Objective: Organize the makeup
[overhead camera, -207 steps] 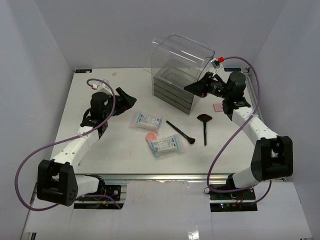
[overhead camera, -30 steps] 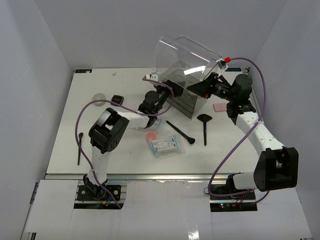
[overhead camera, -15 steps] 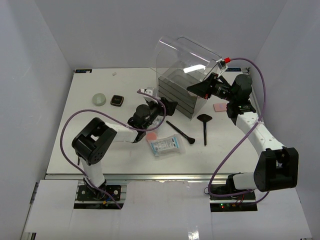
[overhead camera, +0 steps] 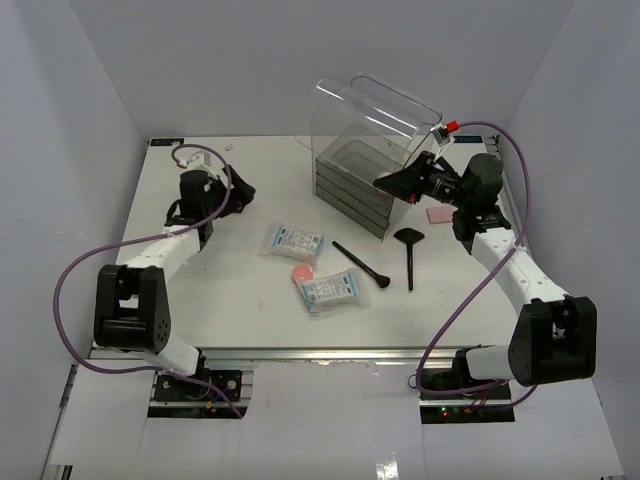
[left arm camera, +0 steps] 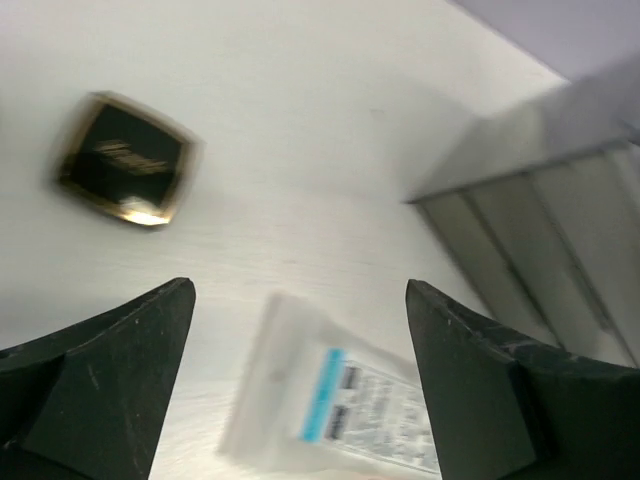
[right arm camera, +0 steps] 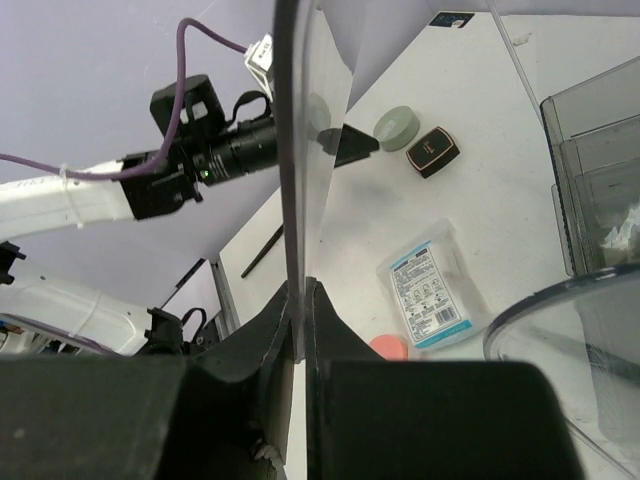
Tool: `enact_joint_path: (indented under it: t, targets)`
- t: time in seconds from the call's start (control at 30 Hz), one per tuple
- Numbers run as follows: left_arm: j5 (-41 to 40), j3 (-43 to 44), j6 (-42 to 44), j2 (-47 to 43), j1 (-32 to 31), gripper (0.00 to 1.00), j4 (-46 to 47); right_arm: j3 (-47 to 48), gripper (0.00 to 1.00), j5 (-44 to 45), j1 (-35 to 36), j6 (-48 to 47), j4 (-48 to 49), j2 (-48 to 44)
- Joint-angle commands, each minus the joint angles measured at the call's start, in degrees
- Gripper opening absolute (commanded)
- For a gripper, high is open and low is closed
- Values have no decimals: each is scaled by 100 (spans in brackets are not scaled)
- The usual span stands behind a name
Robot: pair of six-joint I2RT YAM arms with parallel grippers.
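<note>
Fan brush (overhead camera: 410, 260) lies near-to-far, fan head seemingly at far end.

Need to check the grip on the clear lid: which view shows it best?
Right wrist: the clear lid is pinched by its edge in the right claw. Top external shows the whole raised lid, the grip small. Left wrist shows only the box's drawers.

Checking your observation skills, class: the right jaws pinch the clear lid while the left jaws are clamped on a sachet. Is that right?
No. The left jaws stand open, holding nothing; the left wrist view shows the sachet lying loose beyond them. The right jaws do pinch the clear lid.
</note>
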Motion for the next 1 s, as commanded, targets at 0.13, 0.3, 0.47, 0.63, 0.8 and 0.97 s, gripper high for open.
enact_joint_path:
  t: [0.13, 0.3, 0.47, 0.63, 0.8, 0.97]
  targets:
    - [-917, 1823, 527, 1156, 918, 98, -2278, 15, 9, -405, 81, -93, 697, -205]
    - [-1308, 2873, 606, 2074, 1017, 98, -2967, -5, 8, -413, 85, -78, 730, -166]
    - [-1606, 3772, 609, 2751, 1063, 98, -3497, -8, 9, -434, 73, -58, 750, -143]
    - [-1612, 4082, 726, 3015, 1060, 98, -3604, 1, 8, -431, 73, -45, 767, -109]
    - [-1661, 4368, 818, 3337, 1071, 98, -3768, -5, 9, -434, 73, -23, 788, -82]
    - [-1627, 4586, 829, 3589, 1078, 98, -3877, -11, 9, -431, 73, -23, 782, -90]
